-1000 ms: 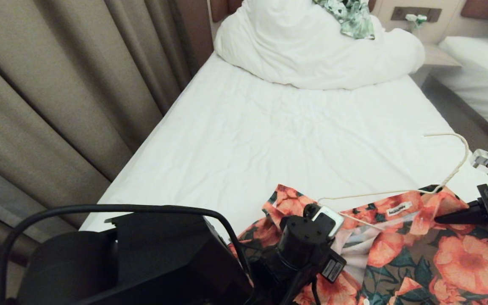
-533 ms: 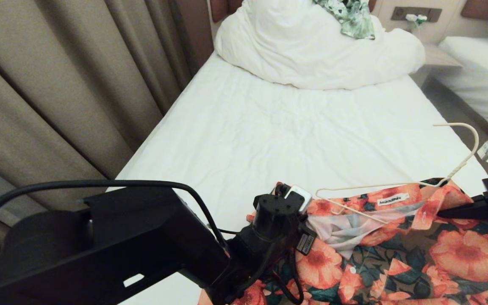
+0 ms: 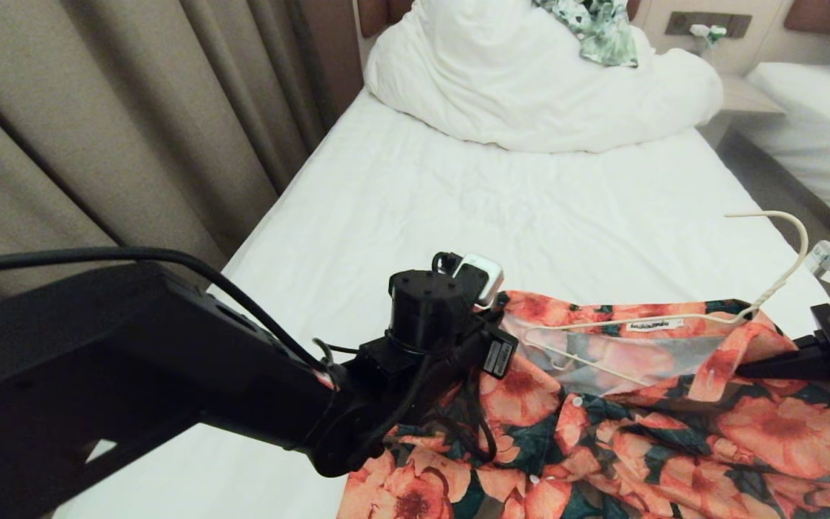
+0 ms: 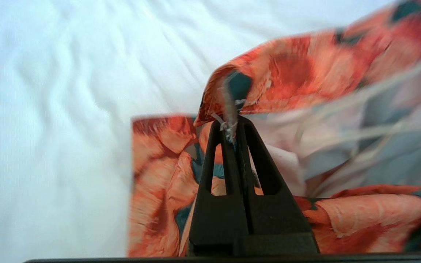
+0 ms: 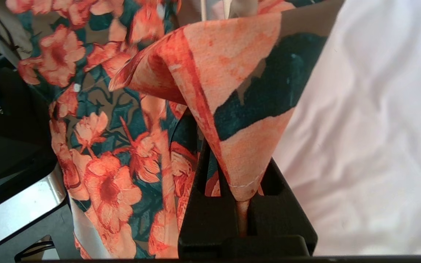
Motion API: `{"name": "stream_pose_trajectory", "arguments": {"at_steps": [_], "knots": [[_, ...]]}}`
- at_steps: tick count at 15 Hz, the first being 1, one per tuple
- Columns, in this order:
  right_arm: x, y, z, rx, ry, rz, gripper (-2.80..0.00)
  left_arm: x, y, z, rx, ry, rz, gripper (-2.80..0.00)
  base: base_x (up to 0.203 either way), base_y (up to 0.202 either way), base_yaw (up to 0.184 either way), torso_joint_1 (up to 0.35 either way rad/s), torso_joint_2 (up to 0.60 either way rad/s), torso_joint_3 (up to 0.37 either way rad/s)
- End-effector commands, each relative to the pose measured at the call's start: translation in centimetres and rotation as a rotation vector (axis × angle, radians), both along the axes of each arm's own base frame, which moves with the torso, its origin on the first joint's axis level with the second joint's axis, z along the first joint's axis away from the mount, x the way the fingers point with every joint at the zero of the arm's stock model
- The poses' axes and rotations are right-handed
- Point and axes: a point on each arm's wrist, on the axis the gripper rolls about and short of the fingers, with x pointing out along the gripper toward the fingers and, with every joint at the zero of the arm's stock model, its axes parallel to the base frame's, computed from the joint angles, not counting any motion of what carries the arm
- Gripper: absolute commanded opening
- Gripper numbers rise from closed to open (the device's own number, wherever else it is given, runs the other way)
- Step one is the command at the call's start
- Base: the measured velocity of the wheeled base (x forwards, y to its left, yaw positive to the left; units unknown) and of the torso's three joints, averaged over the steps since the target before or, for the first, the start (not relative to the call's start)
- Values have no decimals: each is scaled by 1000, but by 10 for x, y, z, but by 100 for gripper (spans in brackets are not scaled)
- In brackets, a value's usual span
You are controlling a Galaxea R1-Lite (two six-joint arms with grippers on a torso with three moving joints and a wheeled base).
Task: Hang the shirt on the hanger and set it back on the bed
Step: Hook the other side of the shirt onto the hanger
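The flowered shirt is stretched across the near right part of the bed, collar open and label up. The cream wire hanger sits in the neck opening, and its hook sticks out past the collar toward the bed's right edge. My left gripper is shut on the shirt's left shoulder edge and holds it off the sheet. In the head view this gripper's tips are hidden behind its wrist. My right gripper is shut on a fold of the shirt at the right shoulder.
A bunched white duvet lies at the head of the bed with a green-and-white leaf-print garment on top. Brown curtains hang close along the left side. A second white bed and a nightstand stand to the right.
My left arm has risen and moved toward the middle of the bed with the shirt's left shoulder. The shirt is now spread wider between both grippers, and the hanger has shifted with it.
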Motion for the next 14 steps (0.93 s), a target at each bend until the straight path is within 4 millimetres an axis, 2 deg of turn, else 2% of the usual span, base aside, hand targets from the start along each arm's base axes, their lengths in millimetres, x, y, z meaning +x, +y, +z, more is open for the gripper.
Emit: {"name": "stream_pose_trajectory", "arguments": {"at_steps": [1, 5, 8, 10, 14], "knots": [[-1, 7, 2, 0, -12, 34, -280, -14, 5, 31, -49, -43, -17, -280, 0, 0, 0, 0, 0, 0], [4, 25, 5, 8, -11, 94, -280, -49, -6, 55, -75, -56, -107, -280, 0, 0, 0, 0, 0, 0], [7, 40, 12, 7, -34, 147, -280, -63, -14, 61, -89, -65, -148, -280, 0, 0, 0, 0, 0, 0], [4, 47, 23, 6, -70, 167, -280, -72, -17, 66, -102, -73, -171, -280, 0, 0, 0, 0, 0, 0], [-9, 66, 44, -1, -151, 238, -280, -111, -26, 85, -119, -76, -274, -280, 0, 0, 0, 0, 0, 0]]}}
